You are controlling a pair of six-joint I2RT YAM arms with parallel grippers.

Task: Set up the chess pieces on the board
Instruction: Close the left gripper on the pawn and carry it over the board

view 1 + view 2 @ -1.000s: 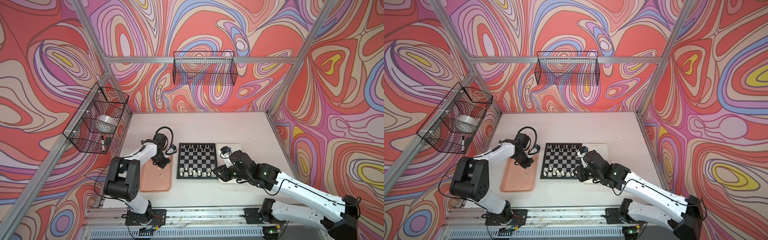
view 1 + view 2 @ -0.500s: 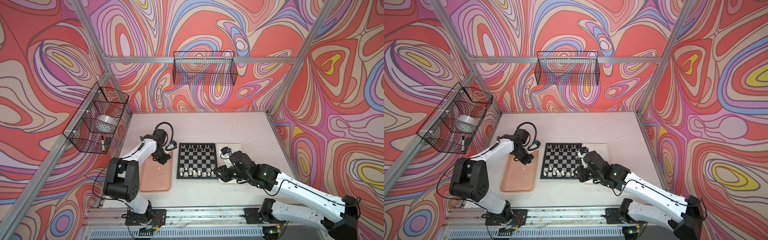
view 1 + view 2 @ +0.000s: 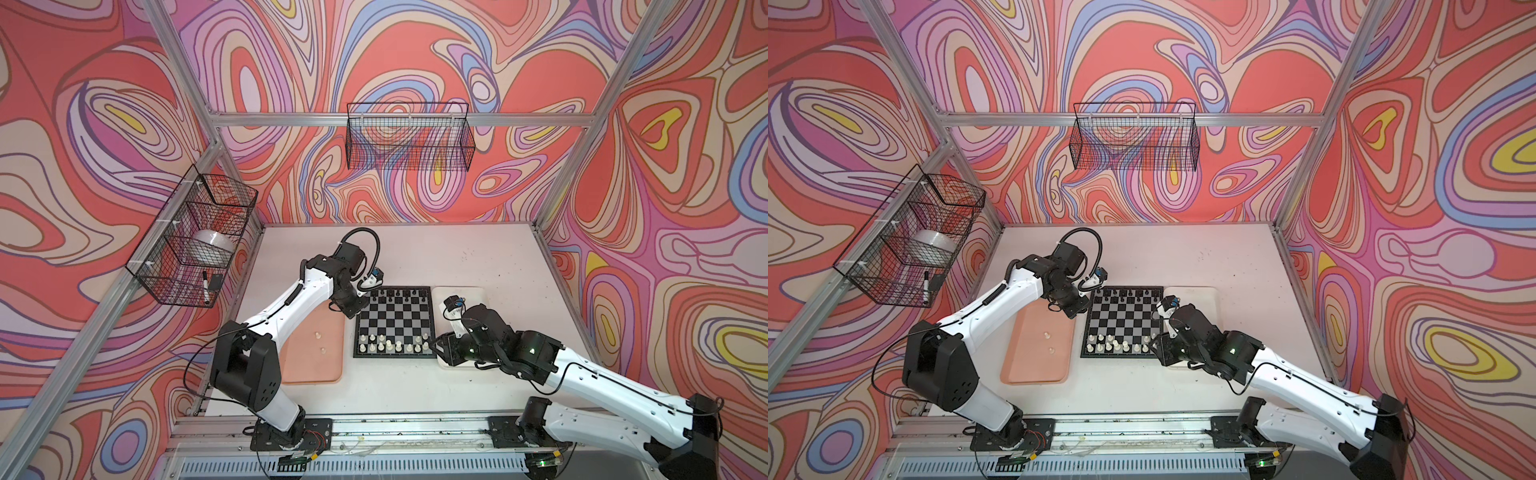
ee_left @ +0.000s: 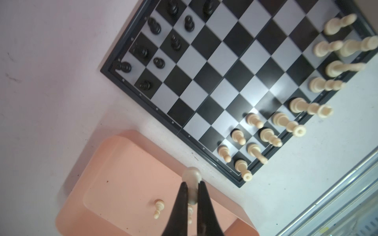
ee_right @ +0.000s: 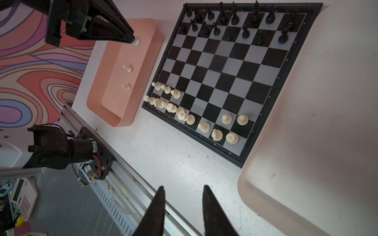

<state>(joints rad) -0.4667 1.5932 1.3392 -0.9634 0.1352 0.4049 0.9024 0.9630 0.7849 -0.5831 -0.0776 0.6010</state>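
Note:
The board [image 3: 392, 320] [image 3: 1123, 322] lies mid-table. Black chess pieces [image 3: 399, 296] [image 5: 235, 22] fill its two far rows, and cream-white chess pieces [image 3: 390, 345] [image 5: 184, 116] stand along its near rows. My left gripper [image 4: 192, 182] [image 5: 131, 39] is shut on a cream-white piece [image 4: 191, 175] [image 5: 136, 40], held above the far end of the pink tray [image 3: 311, 365] [image 4: 122, 173], beside the board's left edge. Two white pawns [image 5: 127, 68] [image 3: 318, 334] lie in that tray. My right gripper [image 5: 183, 189] [image 3: 436, 345] is open and empty by the board's near right corner.
A white tray [image 3: 457, 293] [image 5: 317, 102] sits right of the board, under my right arm. Wire baskets hang on the left wall [image 3: 195, 241] and back wall [image 3: 409, 137]. An aluminium rail [image 3: 374, 424] runs along the table's front edge.
My left gripper has moved from over the pink tray's middle toward the far end and the board, carrying the white piece. The right arm has not moved.

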